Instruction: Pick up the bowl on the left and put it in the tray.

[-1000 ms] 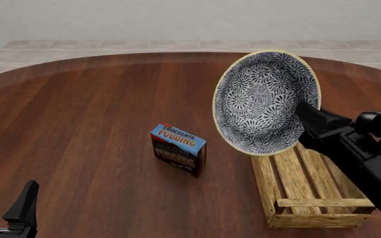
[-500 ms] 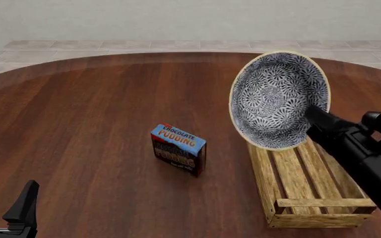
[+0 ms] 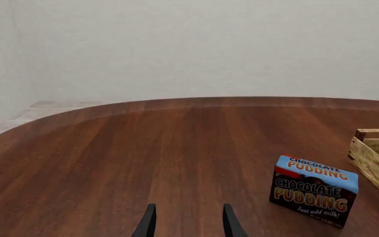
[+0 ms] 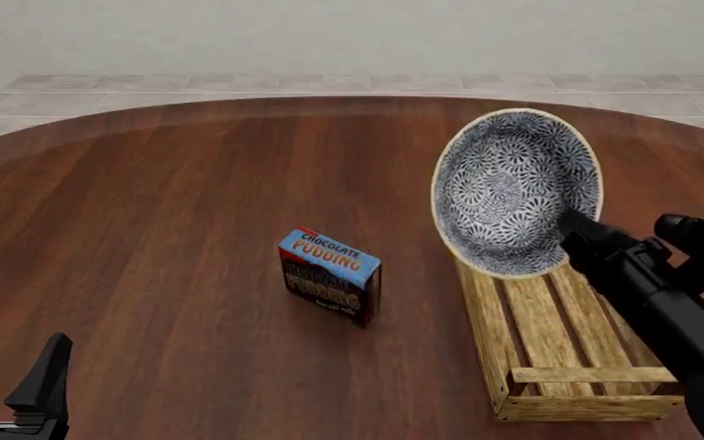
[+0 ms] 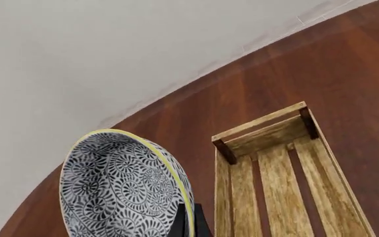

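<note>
While the right pincer (image 4: 568,223) grips the bowl (image 4: 517,192) by its rim, closed tight on that edge, the bowl hangs in the air tipped almost on its side, its patterned inside facing the front camera. It sits above the far end of the tray (image 4: 572,353), overlapping that end in the front view and clear of the slats. The tray is the landmark here: its long axis runs away from the arms, and the right wrist view shows the tray (image 5: 278,177) stretching ahead of the fingers with the bowl (image 5: 127,185) held just to one side of it. So the coming move looks like a short shift over the slats, a levelling of the bowl, then a descent. The right arm is the nearer one and already carries the load. The left pincer (image 4: 10,380) hangs well away from the tray, its fingers (image 3: 148,223) spread apart with nothing between them. Between it and the tray stands a blue box (image 4: 330,276) on the table (image 4: 157,220); the left wrist view reads "CHOCOLATE PUDDING" and "Just add milk!" on the box (image 3: 315,190)
</note>
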{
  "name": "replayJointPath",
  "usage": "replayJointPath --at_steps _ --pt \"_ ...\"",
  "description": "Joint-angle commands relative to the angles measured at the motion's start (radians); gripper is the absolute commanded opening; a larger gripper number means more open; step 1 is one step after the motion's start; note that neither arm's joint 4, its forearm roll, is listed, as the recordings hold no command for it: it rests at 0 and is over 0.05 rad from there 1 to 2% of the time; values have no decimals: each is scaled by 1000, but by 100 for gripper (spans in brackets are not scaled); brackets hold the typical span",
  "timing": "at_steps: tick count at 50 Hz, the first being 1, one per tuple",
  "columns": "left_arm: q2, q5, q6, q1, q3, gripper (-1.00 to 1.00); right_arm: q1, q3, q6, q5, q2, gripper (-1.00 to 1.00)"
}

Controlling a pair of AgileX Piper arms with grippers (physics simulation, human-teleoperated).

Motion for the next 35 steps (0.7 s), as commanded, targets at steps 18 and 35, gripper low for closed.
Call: replayJointPath --at_steps 18,35 --pt "0 0 0 0 0 100 -126 13 79 -30 90 -100" --pt "0 0 0 0 0 100 -258 32 128 -42 141 -100"
